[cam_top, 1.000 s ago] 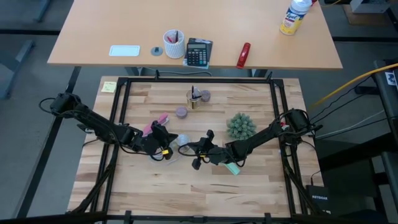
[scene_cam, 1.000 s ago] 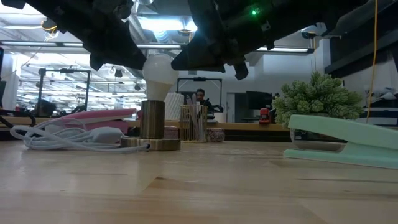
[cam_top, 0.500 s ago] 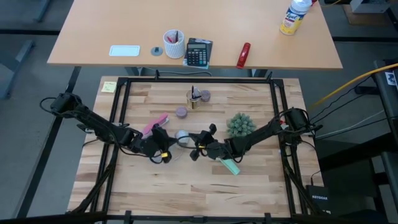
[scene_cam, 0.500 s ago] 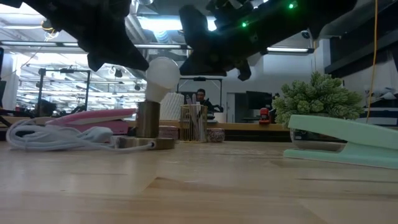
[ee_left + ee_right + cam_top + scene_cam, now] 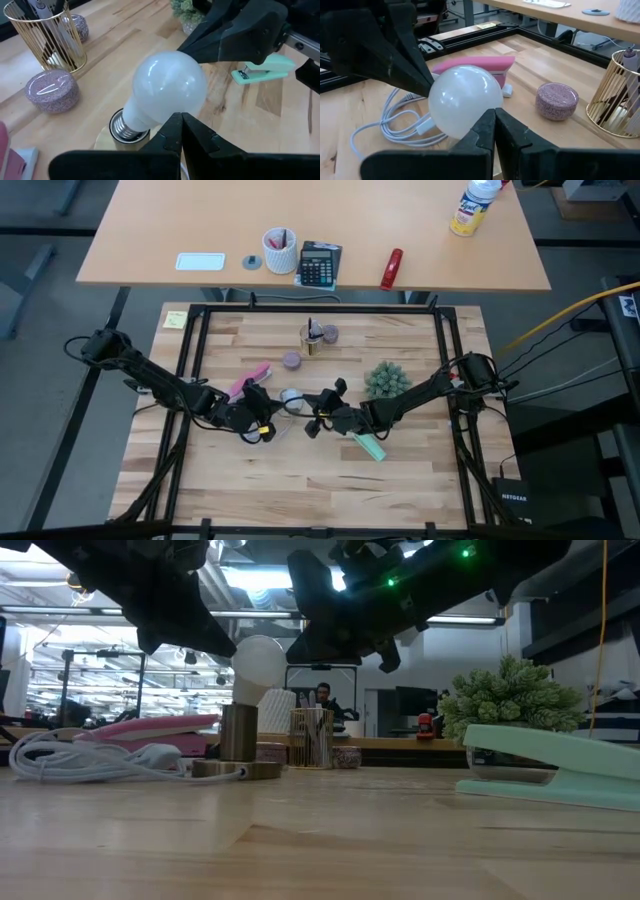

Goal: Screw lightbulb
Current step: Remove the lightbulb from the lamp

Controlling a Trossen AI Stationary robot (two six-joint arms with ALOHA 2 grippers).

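The frosted-white lightbulb [image 5: 165,87] stands tilted with its grey screw base [image 5: 125,127] in the mouth of a brass socket [image 5: 238,732], which rises from a round base [image 5: 237,770] on the table. My left gripper [image 5: 178,120] and my right gripper [image 5: 494,114] are both shut. They meet the bulb's globe [image 5: 258,662] from opposite sides. In the high view the bulb [image 5: 291,396] lies between the left gripper [image 5: 262,420] and the right gripper [image 5: 318,418]. My left gripper's shut fingertips rest against the globe's side [image 5: 170,107], coming from the table's left and slanting slightly down. The bulb stays in the socket, tilted. My right gripper's shut fingertips rest against the opposite side of the globe [image 5: 475,117], coming from the table's right, nearly level.
A white cord [image 5: 110,758] lies coiled beside the socket, with a pink object [image 5: 250,377] behind it. A mint-green stapler [image 5: 370,446] and a small plant [image 5: 387,381] sit under the right arm. A gold wire pen holder [image 5: 312,338] and purple pots [image 5: 291,361] stand farther back.
The bulb has tipped from upright to tilted in the socket. The socket, its base and the cord have slid slightly along the table. My right gripper has swung a little toward the table's far edge, staying against the bulb.
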